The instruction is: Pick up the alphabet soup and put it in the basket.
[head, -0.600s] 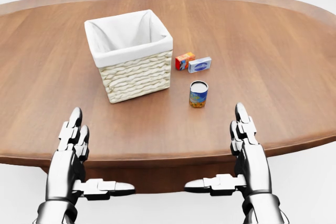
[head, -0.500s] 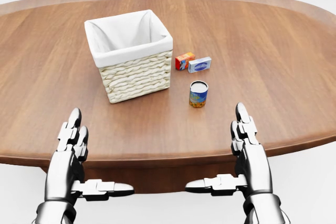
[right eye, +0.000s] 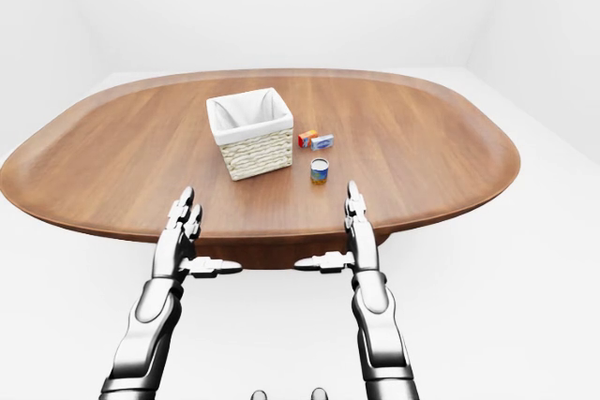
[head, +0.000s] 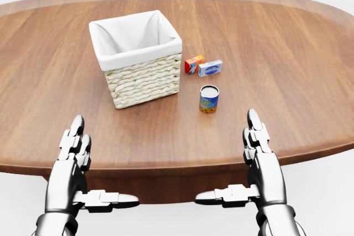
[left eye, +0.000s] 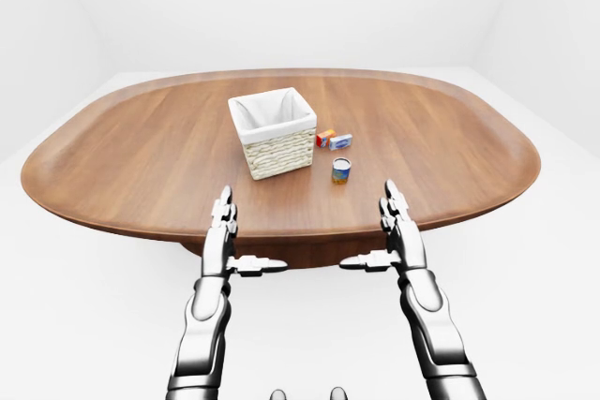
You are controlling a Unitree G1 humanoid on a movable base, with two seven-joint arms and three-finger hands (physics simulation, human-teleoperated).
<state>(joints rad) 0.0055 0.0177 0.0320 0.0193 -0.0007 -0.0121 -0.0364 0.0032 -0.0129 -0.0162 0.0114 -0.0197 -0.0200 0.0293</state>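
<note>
both hands (head: pixel 74 161) (head: pixel 260 153) open at table (head: pixel 166 147) edge; alphabet soup (head: pixel 209 99) beside basket (head: pixel 138 59).

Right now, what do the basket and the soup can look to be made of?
The basket looks like pale woven wicker, shown by its ribbed walls, with a white cloth-like liner folded over the rim. The alphabet soup looks like a metal can: a grey, dull top and a glossy printed blue and yellow label. It is a render, so uncertain.

Head view: close, steeply downward over the oval table (head: pixel 310 53), basket (head: pixel 135 59) at 11 o'clock. Left-eye and right-eye views: farther, wider, showing the whole tabletop; all three share basket and both hands.
</note>
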